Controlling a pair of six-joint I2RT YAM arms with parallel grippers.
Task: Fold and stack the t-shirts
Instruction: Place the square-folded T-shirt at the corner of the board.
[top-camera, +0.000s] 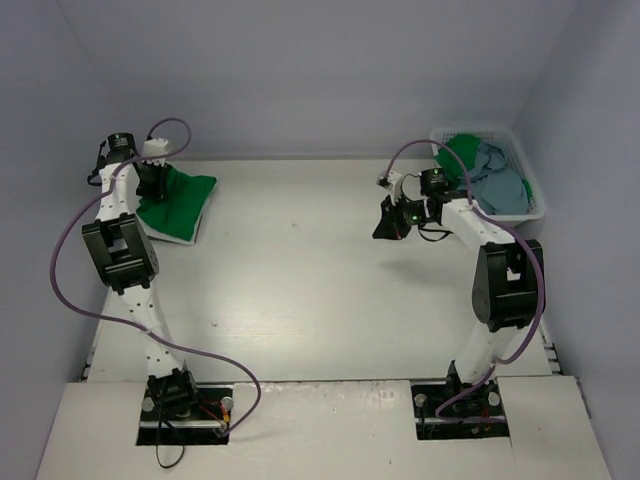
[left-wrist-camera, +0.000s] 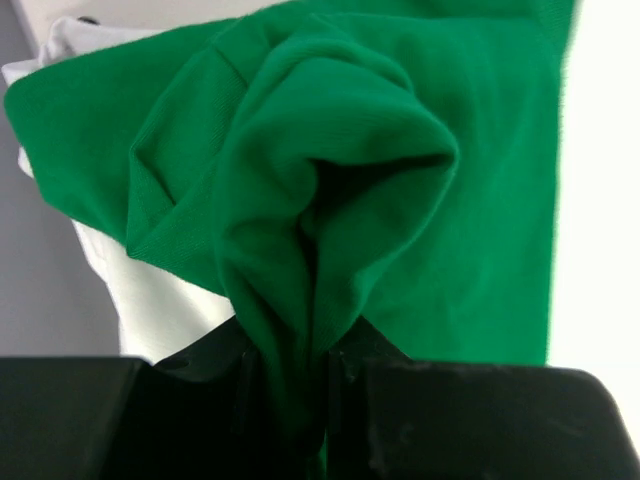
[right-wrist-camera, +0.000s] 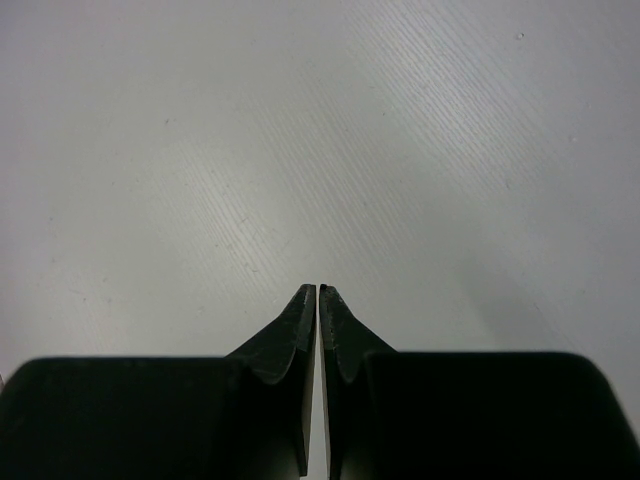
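Pale table (top-camera: 300, 300) first, with a white slotted basket (top-camera: 490, 130) at its far right corner, holding a crumpled blue-grey t-shirt (top-camera: 500, 185) and a second green t-shirt (top-camera: 462, 150). At the far left corner, a folded bright green t-shirt (top-camera: 185, 195) lying on top of a white t-shirt (top-camera: 178, 238), with the left gripper (left-wrist-camera: 295, 360) clamped tight on a raised fold of the green cloth. Over bare table just left of the basket, the right gripper (right-wrist-camera: 318, 295) pressed together tip to tip, holding nothing.
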